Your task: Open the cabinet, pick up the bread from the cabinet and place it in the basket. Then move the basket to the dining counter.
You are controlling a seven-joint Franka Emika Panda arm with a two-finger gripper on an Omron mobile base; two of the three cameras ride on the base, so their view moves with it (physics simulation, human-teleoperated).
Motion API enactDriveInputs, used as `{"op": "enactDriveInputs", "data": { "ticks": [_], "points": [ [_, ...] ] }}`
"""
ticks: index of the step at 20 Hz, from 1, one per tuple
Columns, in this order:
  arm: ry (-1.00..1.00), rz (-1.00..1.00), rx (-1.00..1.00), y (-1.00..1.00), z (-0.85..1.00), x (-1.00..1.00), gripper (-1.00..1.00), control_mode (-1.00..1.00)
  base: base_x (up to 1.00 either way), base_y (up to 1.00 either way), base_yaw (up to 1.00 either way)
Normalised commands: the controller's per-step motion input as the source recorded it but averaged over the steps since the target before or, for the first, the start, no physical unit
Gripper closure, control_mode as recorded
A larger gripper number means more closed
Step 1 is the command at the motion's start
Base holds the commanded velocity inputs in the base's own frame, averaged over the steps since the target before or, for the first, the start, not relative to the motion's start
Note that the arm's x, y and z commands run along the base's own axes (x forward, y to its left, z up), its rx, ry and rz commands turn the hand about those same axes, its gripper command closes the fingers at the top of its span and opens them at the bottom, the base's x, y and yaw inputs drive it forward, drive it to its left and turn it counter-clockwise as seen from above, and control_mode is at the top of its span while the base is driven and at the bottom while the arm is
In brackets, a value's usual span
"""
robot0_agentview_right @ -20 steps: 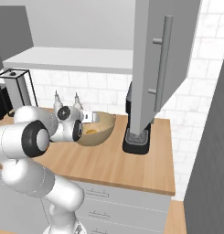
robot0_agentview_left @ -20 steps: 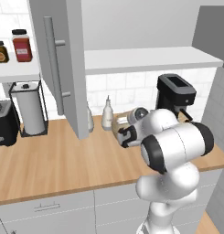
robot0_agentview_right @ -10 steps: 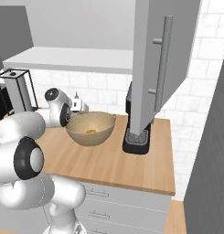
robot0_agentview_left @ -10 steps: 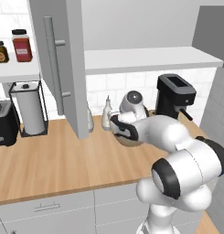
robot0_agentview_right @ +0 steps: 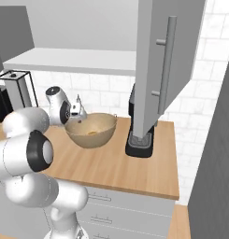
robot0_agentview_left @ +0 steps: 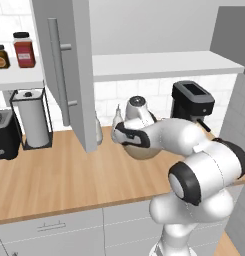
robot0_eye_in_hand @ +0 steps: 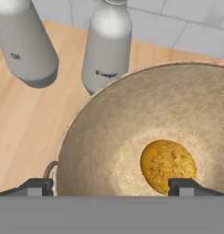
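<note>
Bread (robot0_eye_in_hand: 168, 167) already lies in the bottom of the basket (robot0_eye_in_hand: 109, 151), a little off centre, so the basket itself is the thing to carry to the dining counter. It sits on the wood worktop (robot0_agentview_left: 59, 180) with two white bottles (robot0_eye_in_hand: 106, 45) just beside its far rim and the black coffee machine (robot0_agentview_right: 140, 135) near its other side. The gripper (robot0_eye_in_hand: 111, 187) hangs over the left edge with its fingers spread wide and nothing between them; one tip stands outside the wall by a small loop in the weave, the other over the inside close to the bread. The basket looks woven, light and fairly stiff, though a thin rim may flex or tip under a one-sided pinch, and the loose bread could roll if the bowl tilts. The best hold seems to be the rim wall itself, one finger in and one out, pressed down deep enough to grip wall rather than lip. Whether the outer finger clears the rim is hard to judge from the hand view. The cabinet (robot0_agentview_left: 69, 75) door stands open above.
</note>
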Motion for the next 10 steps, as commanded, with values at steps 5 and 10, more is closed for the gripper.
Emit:
{"op": "enactDriveInputs", "data": {
  "ticks": [5,10],
  "points": [
    [0.07,0.06,-0.08,0.00,-0.35,-0.19,-1.00,-1.00,0.00,0.00,0.00],
    [-0.04,0.04,-0.03,0.00,0.11,-0.62,-1.00,-1.00,0.00,0.00,0.00]
  ]
}}
